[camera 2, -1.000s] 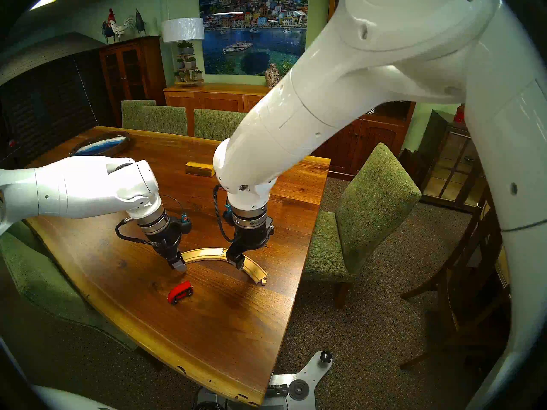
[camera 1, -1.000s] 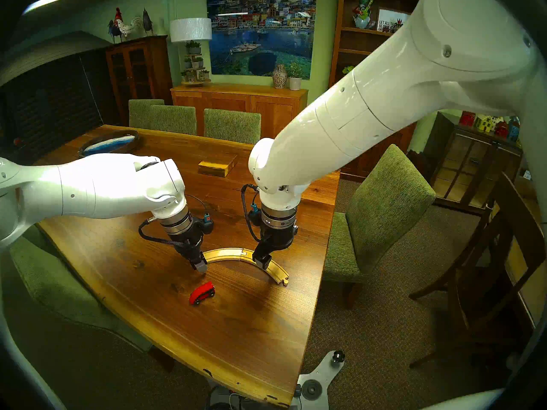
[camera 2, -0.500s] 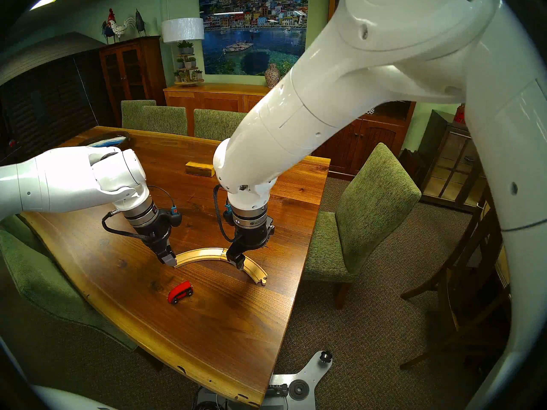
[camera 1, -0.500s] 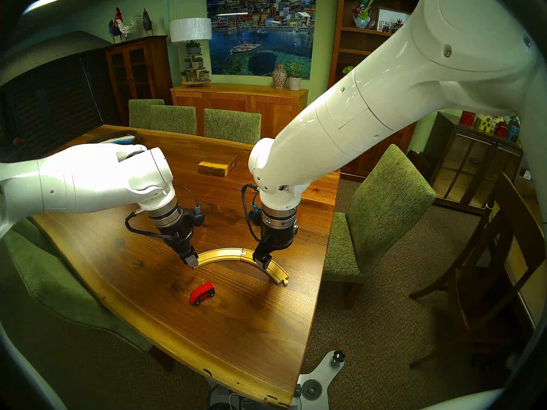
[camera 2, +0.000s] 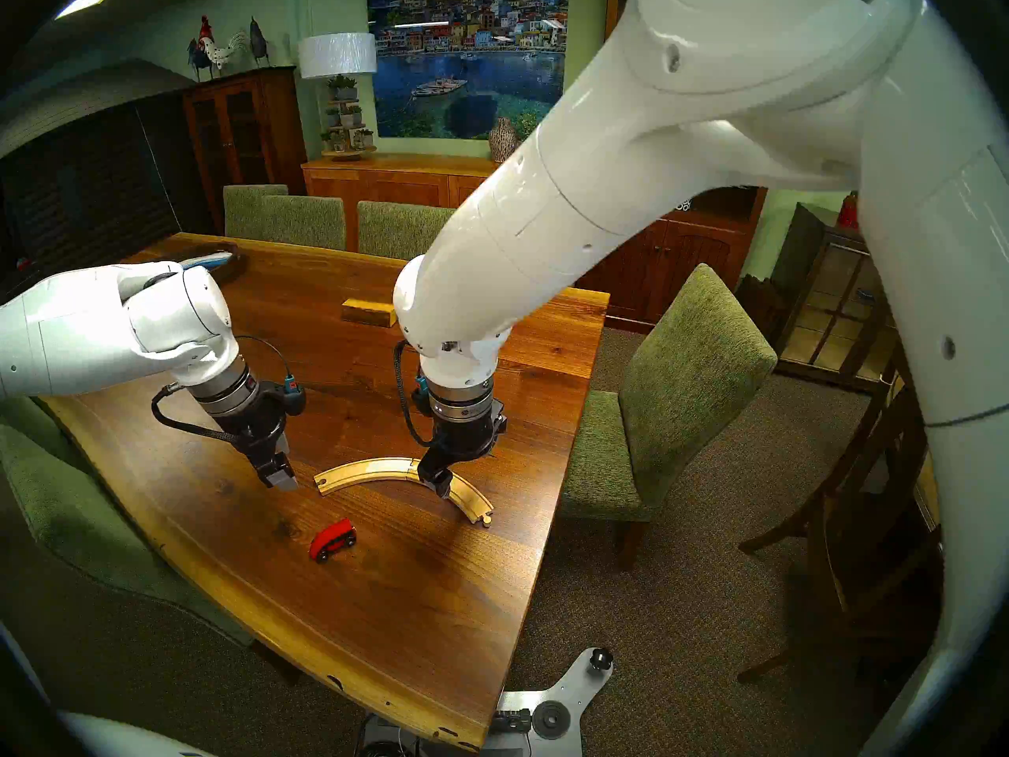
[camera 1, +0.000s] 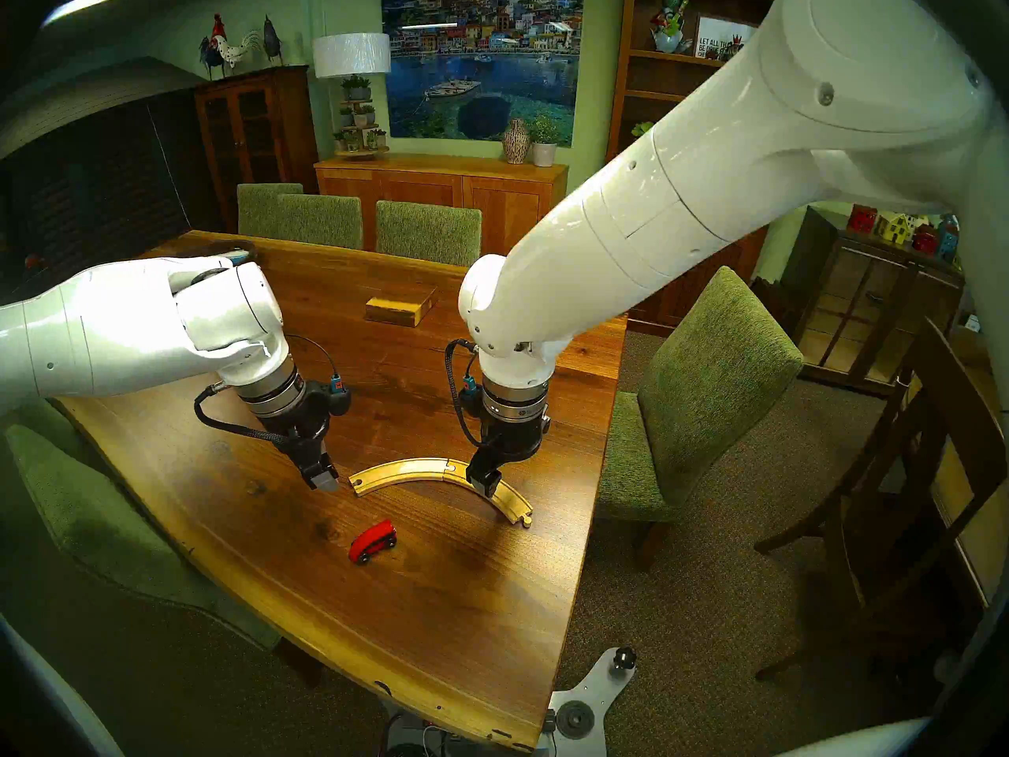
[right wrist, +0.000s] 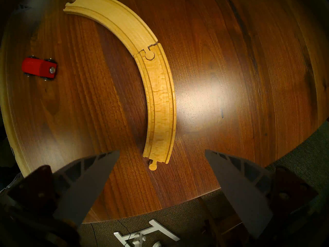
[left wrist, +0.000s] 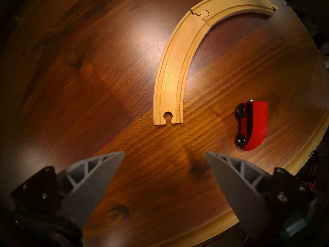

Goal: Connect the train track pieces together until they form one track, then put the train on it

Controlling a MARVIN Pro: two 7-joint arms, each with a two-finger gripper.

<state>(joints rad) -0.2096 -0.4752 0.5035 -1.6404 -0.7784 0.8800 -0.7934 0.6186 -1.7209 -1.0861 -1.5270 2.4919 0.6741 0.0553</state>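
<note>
Two pale wooden train track pieces lie joined as one arc, the track (camera 1: 415,468) (camera 2: 377,469) (left wrist: 174,72) (right wrist: 160,98), on the wooden table (camera 1: 437,603). Their peg-and-hole joint (left wrist: 204,14) (right wrist: 149,55) looks seated. The red train (camera 1: 374,541) (camera 2: 333,539) (left wrist: 252,125) (right wrist: 40,68) stands on the table inside the curve, apart from the track. My left gripper (camera 1: 326,483) (left wrist: 164,152) is open and empty, just left of the track's hole end. My right gripper (camera 1: 485,483) (right wrist: 162,150) hangs open over the right piece, holding nothing.
A yellowish wooden box (camera 1: 401,307) sits farther back on the table. A dark tray (camera 1: 240,250) shows behind my left arm at the far left corner. Green chairs (camera 1: 704,379) ring the table. The table's near edge (camera 1: 453,723) runs close in front of the train.
My left gripper has drawn back to the left off the track's hole end, and its fingers have spread wider. The track, the train and my right arm have stayed put.
</note>
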